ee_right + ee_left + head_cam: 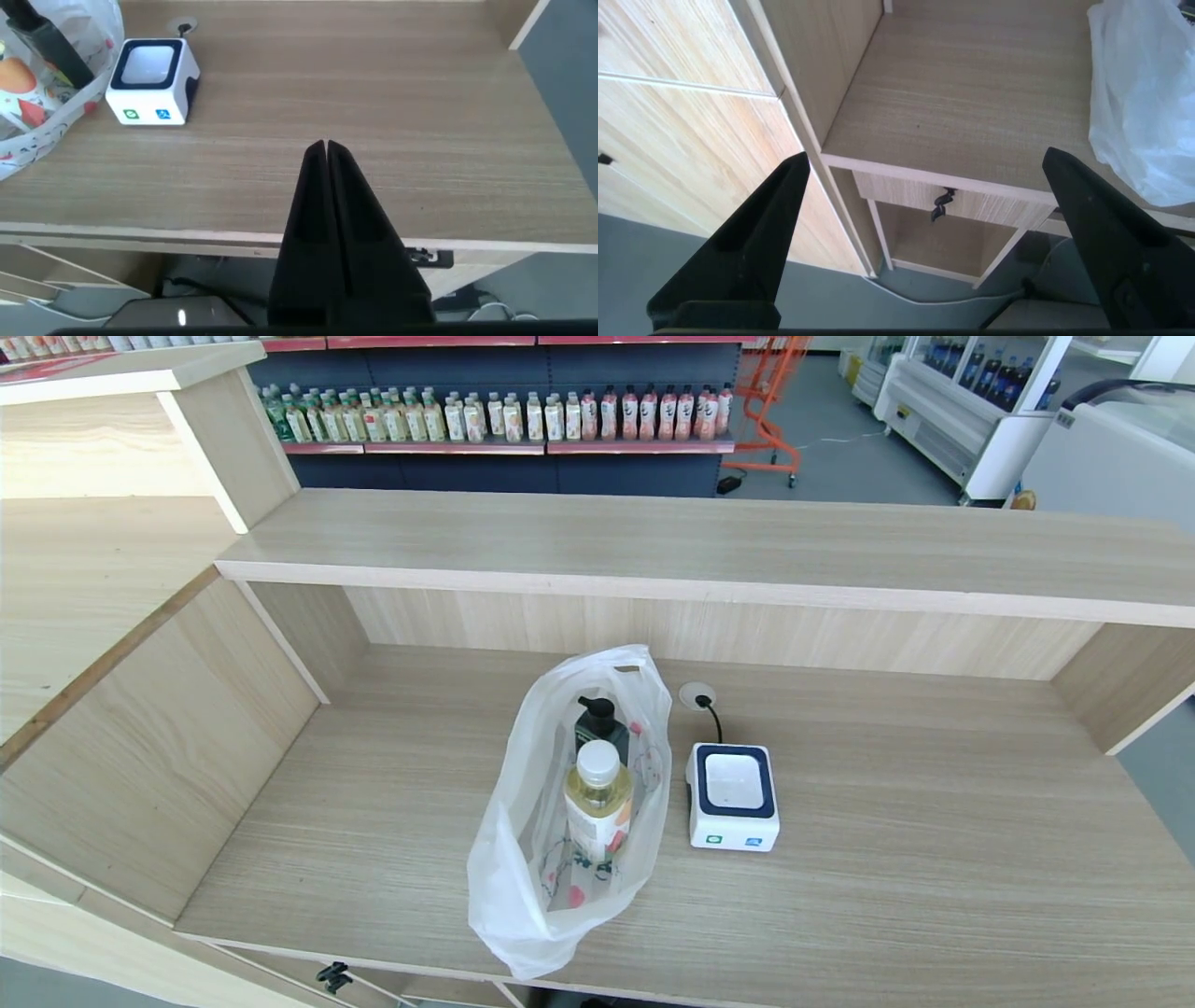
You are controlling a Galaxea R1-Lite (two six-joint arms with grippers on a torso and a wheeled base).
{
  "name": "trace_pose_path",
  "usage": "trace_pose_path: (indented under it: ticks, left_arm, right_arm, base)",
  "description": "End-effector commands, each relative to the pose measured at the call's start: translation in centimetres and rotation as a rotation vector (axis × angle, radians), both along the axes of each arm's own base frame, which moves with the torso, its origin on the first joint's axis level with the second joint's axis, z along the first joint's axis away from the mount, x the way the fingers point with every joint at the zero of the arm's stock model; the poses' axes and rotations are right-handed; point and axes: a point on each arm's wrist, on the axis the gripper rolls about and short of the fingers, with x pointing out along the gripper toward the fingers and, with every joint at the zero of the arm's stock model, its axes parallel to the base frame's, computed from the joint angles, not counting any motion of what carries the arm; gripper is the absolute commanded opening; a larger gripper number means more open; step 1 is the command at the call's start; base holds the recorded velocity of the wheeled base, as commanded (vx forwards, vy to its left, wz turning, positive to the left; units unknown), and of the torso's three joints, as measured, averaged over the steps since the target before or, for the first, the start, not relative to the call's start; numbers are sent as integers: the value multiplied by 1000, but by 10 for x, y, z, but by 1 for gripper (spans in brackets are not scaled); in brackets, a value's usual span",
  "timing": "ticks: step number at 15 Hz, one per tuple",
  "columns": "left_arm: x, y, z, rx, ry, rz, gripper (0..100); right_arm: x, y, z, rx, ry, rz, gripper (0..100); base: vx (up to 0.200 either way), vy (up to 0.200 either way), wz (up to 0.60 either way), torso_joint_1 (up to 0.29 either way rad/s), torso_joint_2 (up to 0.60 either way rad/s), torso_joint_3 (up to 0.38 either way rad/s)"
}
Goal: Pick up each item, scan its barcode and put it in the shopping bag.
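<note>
From the head, the shopping bag [509, 877] stands on the desk [934, 859] with its mouth gaping upward, so items can drop straight in; a white-capped bottle [597, 798] and a dark pump bottle [600, 723] stand upright inside it, which suggests the task is about done; the scanner [733, 795] sits just beside the bag, window facing up, placed for a short pass from scan to bag; in the left wrist view the left hand [924, 159] is spread wide and empty, off the desk's front edge near the bag; in the right wrist view the right hand [325, 149] has its fingers pressed together on nothing, hovering over the front edge, well apart from the scanner
</note>
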Motion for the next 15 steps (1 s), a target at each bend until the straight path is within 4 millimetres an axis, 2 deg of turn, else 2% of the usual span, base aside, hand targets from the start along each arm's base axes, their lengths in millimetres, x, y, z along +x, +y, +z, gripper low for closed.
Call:
trace_pose_path:
  ticks: [1, 7, 10, 15]
  left_arm:
    - [0, 0, 0, 0, 0, 1, 100]
    - [0, 0, 0, -1, 0, 1, 100]
    - [0, 0, 0, 0, 0, 1, 100]
    - [0, 0, 0, 0, 0, 1, 100]
  right_arm:
    - [0, 0, 0, 0, 3, 0, 0]
    - [0, 0, 0, 0, 3, 0, 0]
    - [0, 0, 0, 0, 3, 0, 0]
    - [0, 0, 0, 0, 1, -3, 0]
  base:
    - [0, -200, 0, 7, -2, 7]
    - [0, 0, 0, 0, 0, 0]
    - [200, 0, 0, -4, 4, 2]
    - [0, 0, 0, 0, 0, 0]
